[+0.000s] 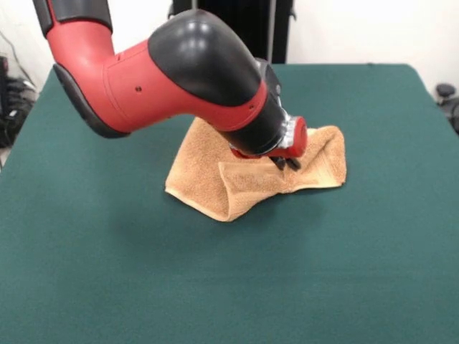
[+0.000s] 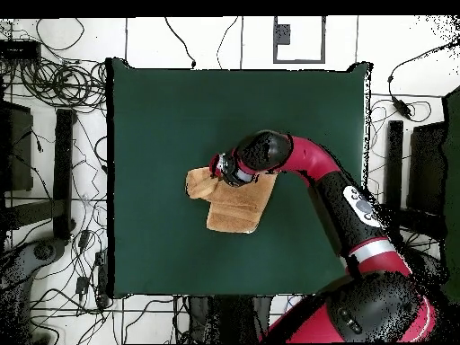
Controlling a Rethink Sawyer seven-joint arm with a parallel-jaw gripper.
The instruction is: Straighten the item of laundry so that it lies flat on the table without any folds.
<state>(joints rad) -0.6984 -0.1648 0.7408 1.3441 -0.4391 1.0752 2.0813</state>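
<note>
The orange-tan towel (image 1: 237, 183) lies crumpled a little above the middle of the front view, resting on the dark green table (image 1: 143, 287). It is not flat: a folded flap crosses its lower middle and runs down to a point at the towel's bottom edge, and its right-hand part is bunched into raised ridges. In the overhead view the towel (image 2: 232, 208) sits close to the middle of the table (image 2: 162, 126), slightly low and left of centre, as an uneven shape with a lobe reaching left and a broader piece hanging toward the lower right. The gripper (image 1: 288, 164) comes down on the towel's right-centre in the front view, its dark tips touching or pressing into the cloth just below the red wrist collar; they are too small and too hidden by the wrist to tell whether they are spread or closed on the fabric. Seen from overhead, the gripper (image 2: 218, 171) meets the towel at its upper edge. The red and black arm (image 1: 179, 72) sweeps in from the upper left of the front view, covering the towel's upper part. Around the table in the overhead view, tangled cables (image 2: 54, 81) lie on the pale floor at the left.
</note>
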